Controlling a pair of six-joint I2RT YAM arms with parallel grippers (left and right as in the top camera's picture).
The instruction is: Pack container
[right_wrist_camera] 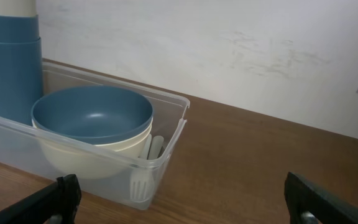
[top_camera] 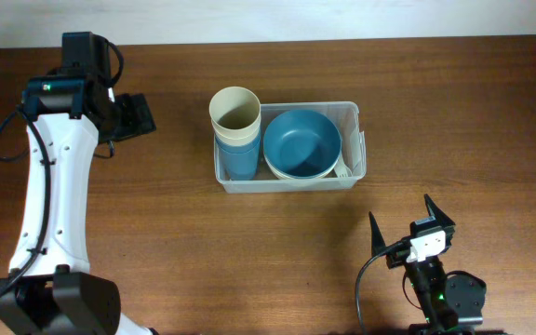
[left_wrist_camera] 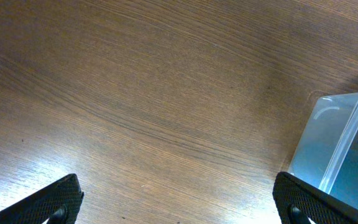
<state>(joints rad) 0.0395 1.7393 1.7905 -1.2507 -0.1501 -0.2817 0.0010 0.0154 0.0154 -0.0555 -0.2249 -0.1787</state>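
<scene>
- The black fingers (left_wrist_camera: 55,202) of the left gripper (top_camera: 133,116) are closest to its camera. They stand wide apart and hold nothing. Only bare brown table (top_camera: 249,261) lies between them.
- The right gripper (top_camera: 406,221) is the same. Its fingers (right_wrist_camera: 61,199) are spread wide, with nothing in them.
- The left gripper hangs well apart from the container (top_camera: 287,189), out past its left end. Its camera sees just one corner of the clear box.
- The right gripper sits low on the robot's side of the container, near its right end, and looks at it. It does not touch it.
- The container stands on the table, in the middle, a bit toward the far edge. It is a clear plastic box with round corners.
- In the container's left end stand stacked cups: a cream cup (top_camera: 235,110) on top of blue cups (top_camera: 238,160).
- Next to them in the container sits a blue bowl (top_camera: 302,140) inside a cream bowl (right_wrist_camera: 86,158).
- In the container's right end, squeezed beside the bowls, is a white fork (right_wrist_camera: 140,180). Another white piece lies with it, but I cannot tell what it is.
- No loose things show on the table around the container.
- So I think the packing is just about done. No lid shows, so the only job left may be for the arms to move away.
</scene>
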